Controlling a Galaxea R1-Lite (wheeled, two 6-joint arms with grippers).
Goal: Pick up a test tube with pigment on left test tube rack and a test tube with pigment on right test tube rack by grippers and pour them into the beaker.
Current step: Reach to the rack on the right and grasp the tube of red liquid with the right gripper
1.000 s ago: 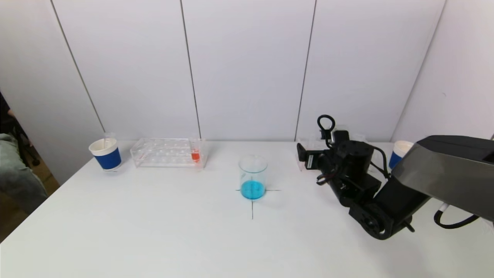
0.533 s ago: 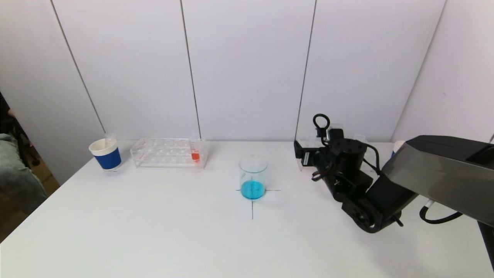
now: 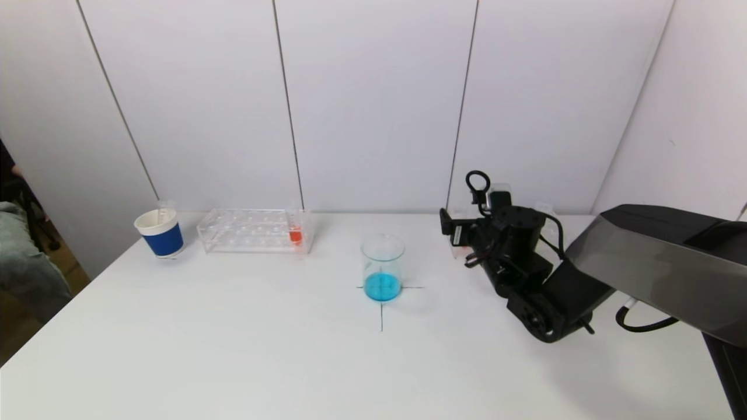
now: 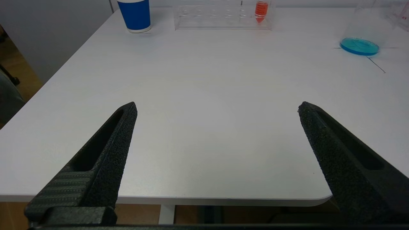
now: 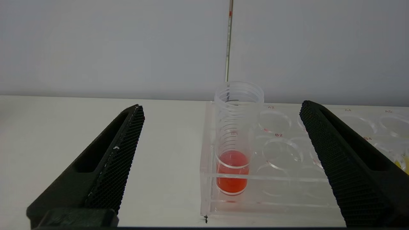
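White table (image 3: 233, 350) with a glass beaker (image 3: 382, 266) standing upright at its centre on a drawn cross mark (image 3: 382, 309); a shallow layer of blue liquid lies in the bottom of the beaker. On the robot's left, near the back wall, a clear left test tube rack (image 3: 254, 231) holds one upright test tube with orange-red pigment (image 3: 295, 231) at the end nearest the beaker; a blue-and-white paper cup (image 3: 160, 233) stands just beside the rack's far end. On the right, the right arm reaches toward the clear right test tube rack (image 5: 287, 166), which it largely hides in the head view. The right gripper (image 5: 222, 153) is level with the rack, its fingers spread wide and holding nothing; an open, upright test tube with red pigment (image 5: 235, 143) in a corner hole of the rack appears between them, not touched by either. The left gripper (image 4: 217, 137) hovers over the near edge of the table, well apart from the left rack, its fingers likewise spread wide and empty.
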